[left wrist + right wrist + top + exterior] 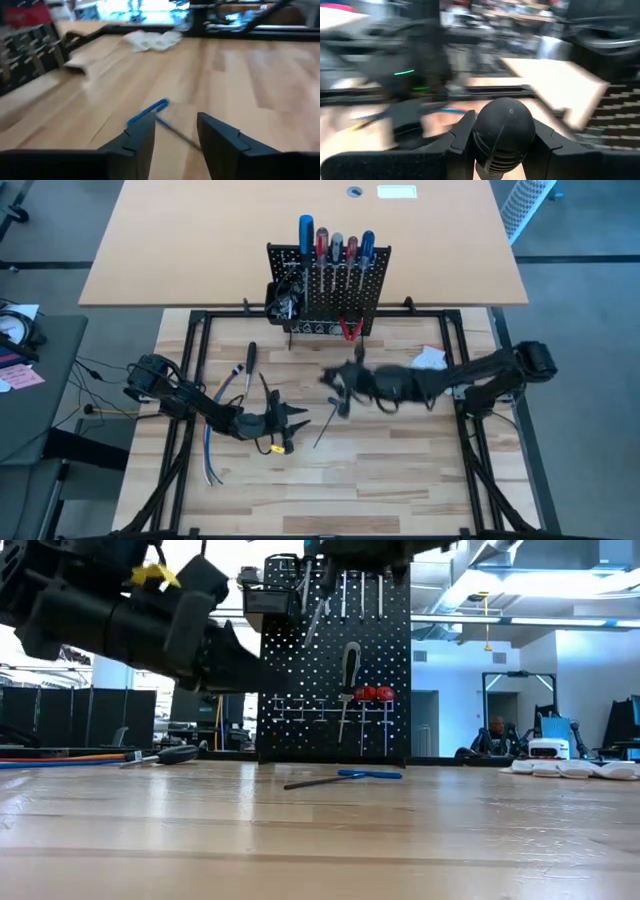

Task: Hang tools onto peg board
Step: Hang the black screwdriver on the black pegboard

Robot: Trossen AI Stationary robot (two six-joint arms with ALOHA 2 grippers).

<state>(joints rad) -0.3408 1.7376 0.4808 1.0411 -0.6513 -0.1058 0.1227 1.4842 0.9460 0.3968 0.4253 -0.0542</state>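
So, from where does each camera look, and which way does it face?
High: above the table, facing down on the peg board; both arms show.
Low: at table-top height, facing the peg board; left arm shows.
Left wrist: on the left arm, facing a blue hex key; open left gripper shows.
Right wrist: on the right arm; right gripper holds a black handle.
Shared: low and left wrist show the blue hex key.

Overhead and table-level cameras both see the peg board [328, 290]; wrist cameras look close.
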